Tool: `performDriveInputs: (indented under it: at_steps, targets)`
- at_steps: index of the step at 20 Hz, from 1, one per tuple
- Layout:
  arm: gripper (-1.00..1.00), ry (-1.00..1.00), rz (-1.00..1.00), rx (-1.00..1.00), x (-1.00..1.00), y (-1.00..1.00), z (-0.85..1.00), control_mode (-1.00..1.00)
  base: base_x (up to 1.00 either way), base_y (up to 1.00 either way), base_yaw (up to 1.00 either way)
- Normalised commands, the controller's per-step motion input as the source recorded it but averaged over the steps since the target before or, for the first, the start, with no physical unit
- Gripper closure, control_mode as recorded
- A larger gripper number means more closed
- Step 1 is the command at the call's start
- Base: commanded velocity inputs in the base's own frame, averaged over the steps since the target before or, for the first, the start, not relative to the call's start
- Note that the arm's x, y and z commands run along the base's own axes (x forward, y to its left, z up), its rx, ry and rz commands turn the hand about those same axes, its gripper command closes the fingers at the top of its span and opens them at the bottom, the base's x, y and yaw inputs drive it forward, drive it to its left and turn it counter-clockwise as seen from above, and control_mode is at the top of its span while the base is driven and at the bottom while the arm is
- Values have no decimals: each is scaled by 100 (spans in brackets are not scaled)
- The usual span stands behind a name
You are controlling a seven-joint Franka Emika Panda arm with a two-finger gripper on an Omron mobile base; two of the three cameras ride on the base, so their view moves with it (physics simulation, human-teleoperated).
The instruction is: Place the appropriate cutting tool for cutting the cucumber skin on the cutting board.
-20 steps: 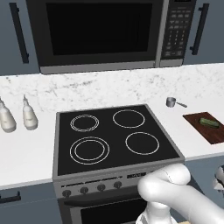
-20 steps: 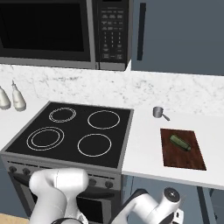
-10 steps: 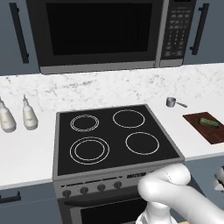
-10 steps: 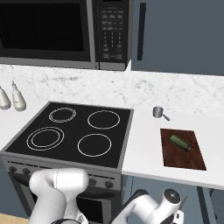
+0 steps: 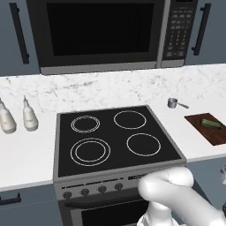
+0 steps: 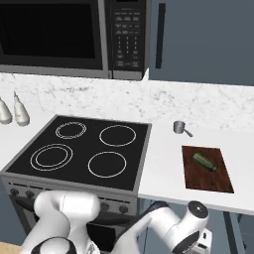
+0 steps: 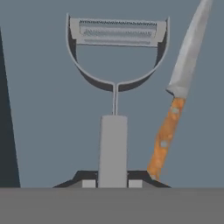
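Observation:
In the hand view the cutting tool point(image 7: 114, 144), a pale grey peeler with a rounded head and a toothed blade, is held up above a flat grey-blue surface pointing away from me. My gripper point(image 7: 112, 183) is at the end of its straight handle, one fingertip point(image 7: 89, 183) pressed against each side, shut on it. The dark green cucumber point(image 6: 204, 161) lies on the reddish-brown cutting board point(image 6: 208, 179) on the white counter right of the stove. The cucumber point(image 5: 211, 123) and board point(image 5: 217, 135) also sit at the right edge of the left base view. My arm reaches down below counter level.
A knife point(image 7: 177, 96) with an orange-brown handle lies just right of the peeler, blade pointing away. A tiny steel pot point(image 6: 179, 127) stands behind the board. The black stovetop point(image 6: 84, 149) lies to the left, with two bottles point(image 5: 30, 115) on the far-left counter and a microwave point(image 5: 101, 33) above.

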Motion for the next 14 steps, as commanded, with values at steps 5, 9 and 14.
performDriveInputs:
  at_steps: [5,9,14]
  targets:
    - [100,0,0,0,-82,0,100,-100,0,0,0]
    - [100,0,0,0,-55,0,100,-100,0,0,0]
    - [100,0,0,0,-7,-4,100,-100,0,0,0]
